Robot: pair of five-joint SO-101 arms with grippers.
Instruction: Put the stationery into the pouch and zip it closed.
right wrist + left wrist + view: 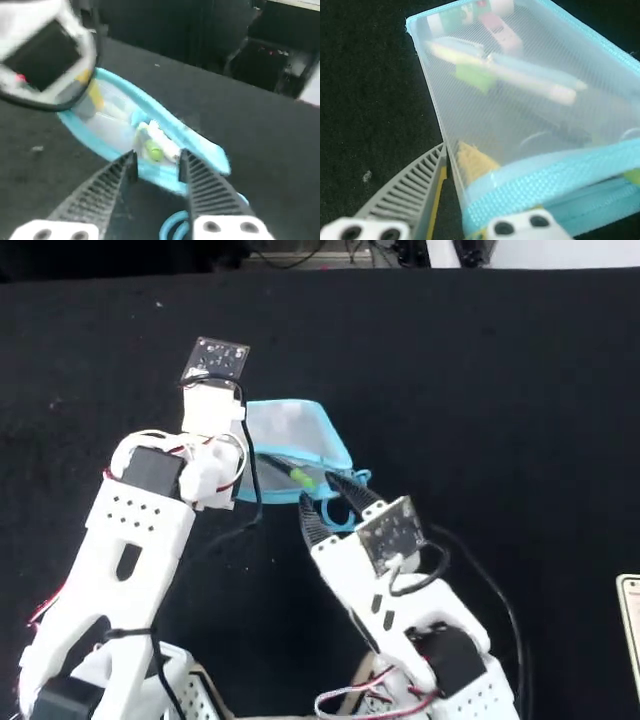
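We see the left tool (242, 445) clamped on the pouch (292, 435) at its 9 o'clock edge. The pouch lies on the black worktop (500, 390), 11 o'clock of centre, stationery (520, 75) inside, mouth unzipped. The right tool (157, 172) is open, straddling its 5 o'clock end.

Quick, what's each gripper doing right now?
Left gripper: shut on the pouch edge.
Right gripper: open, at the pouch's mouth.
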